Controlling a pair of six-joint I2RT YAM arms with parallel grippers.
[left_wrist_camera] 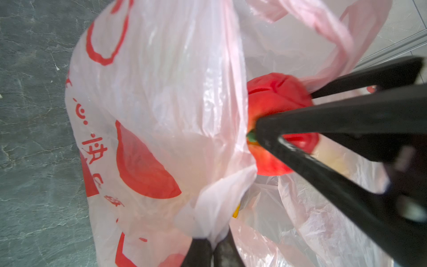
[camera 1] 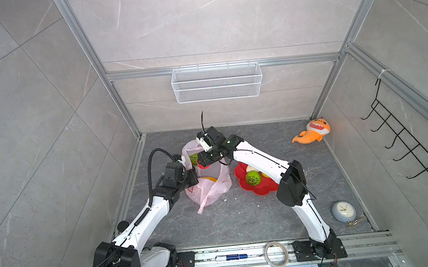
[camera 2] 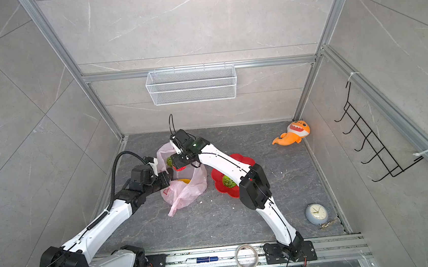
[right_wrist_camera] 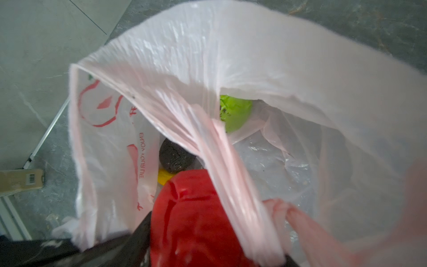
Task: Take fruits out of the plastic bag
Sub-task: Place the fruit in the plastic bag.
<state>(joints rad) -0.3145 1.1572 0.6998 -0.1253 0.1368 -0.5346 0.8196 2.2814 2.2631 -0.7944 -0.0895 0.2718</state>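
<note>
Both top views look steeply down on the whole floor (camera 1: 241, 216); both wrist cameras peer close into the plastic bag (left_wrist_camera: 161, 81).

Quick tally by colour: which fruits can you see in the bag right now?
green ball: 1
red apple: 1
yellow fruit: 1
dark avocado: 1
Total seen in the bag: 4

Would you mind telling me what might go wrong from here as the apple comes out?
The bag handle lies across the red apple held by the right end effector, so lifting may snag and drag the plastic bag. The left end effector pinches only a thin fold of it, which might slip.
</note>
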